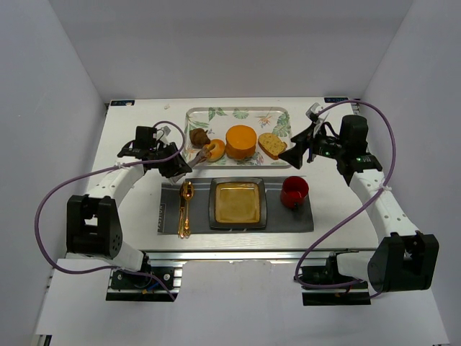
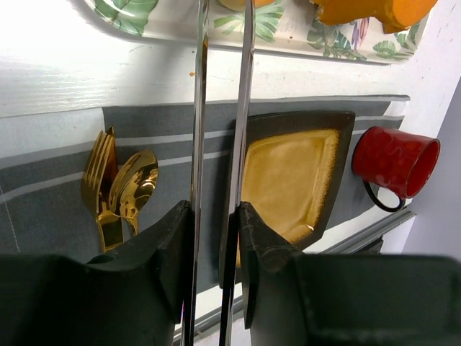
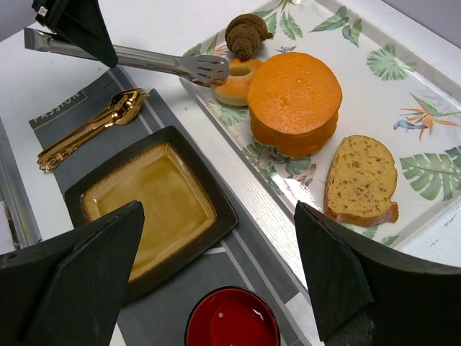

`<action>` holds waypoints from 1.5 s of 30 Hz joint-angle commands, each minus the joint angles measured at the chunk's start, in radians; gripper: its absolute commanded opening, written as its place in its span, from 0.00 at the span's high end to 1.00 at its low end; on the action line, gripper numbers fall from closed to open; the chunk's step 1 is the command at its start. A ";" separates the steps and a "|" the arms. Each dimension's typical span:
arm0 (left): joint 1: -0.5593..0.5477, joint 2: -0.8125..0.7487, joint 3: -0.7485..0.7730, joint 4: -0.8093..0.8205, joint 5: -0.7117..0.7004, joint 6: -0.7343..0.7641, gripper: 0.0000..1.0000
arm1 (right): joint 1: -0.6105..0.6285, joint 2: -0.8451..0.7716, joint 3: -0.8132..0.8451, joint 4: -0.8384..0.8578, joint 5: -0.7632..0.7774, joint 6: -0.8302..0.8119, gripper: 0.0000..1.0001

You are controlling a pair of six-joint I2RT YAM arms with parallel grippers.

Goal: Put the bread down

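Steel tongs (image 3: 144,61), left gripper (image 2: 216,245) clamping arms nearly together, tips meeting rim of ring-shaped bread roll (image 3: 232,90) lying on leaf-print tray (image 3: 360,94) beside orange cylinder (image 3: 294,97); actual pinch unclear. Roll looking light, soft, crushable; taking it gently across ring wall

Bright, even overhead light; L-wrist view blown out top-left, near jaws blurry.
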 commanded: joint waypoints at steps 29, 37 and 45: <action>-0.029 -0.499 -0.163 -0.382 0.272 0.112 1.00 | -0.017 0.016 0.046 0.028 -0.048 0.002 0.11; -0.115 -0.524 -0.247 -0.339 0.273 0.077 1.00 | -0.018 0.028 0.054 0.020 -0.066 0.012 0.11; -0.142 -0.522 -0.276 -0.331 0.198 0.054 0.47 | -0.017 0.016 0.057 0.017 -0.068 0.009 0.11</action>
